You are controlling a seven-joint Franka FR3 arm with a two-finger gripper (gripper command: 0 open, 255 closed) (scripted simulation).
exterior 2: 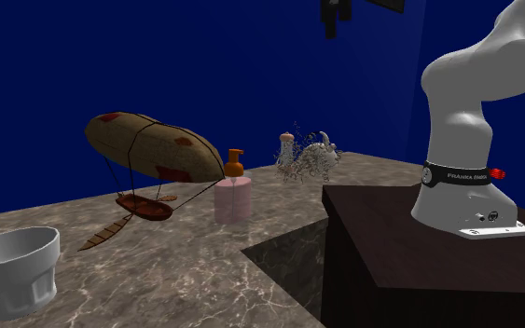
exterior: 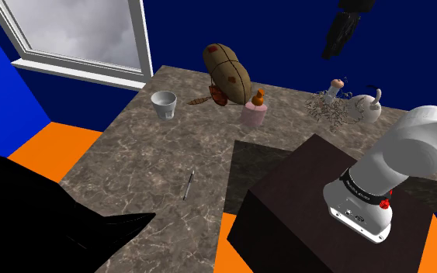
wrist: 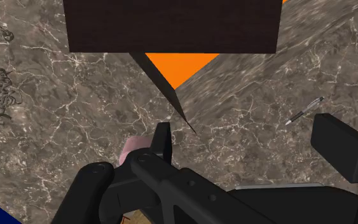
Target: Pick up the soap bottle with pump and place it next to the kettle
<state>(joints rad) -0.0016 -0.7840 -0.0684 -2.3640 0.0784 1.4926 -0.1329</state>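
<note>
In the shoulder view the gripper (exterior: 334,45) is cut off by the top edge, so where it joins the arm (exterior: 418,143) is out of sight, and the arm itself runs off the right edge. The kettle (exterior: 366,106) stands partly behind a wiry tangle (exterior: 327,108) whose kind cannot be told. In the second exterior view that tangle covers most of the kettle. The pen (exterior: 187,186) is too small for any detail. The cup (exterior 2: 13,266) is cut by the second exterior view's left edge. In the wrist view the pink soap bottle (wrist: 133,147) is mostly hidden behind one black finger (wrist: 163,140), its pump out of sight, and the stand (wrist: 171,25) is cropped by the picture's edge.
</note>
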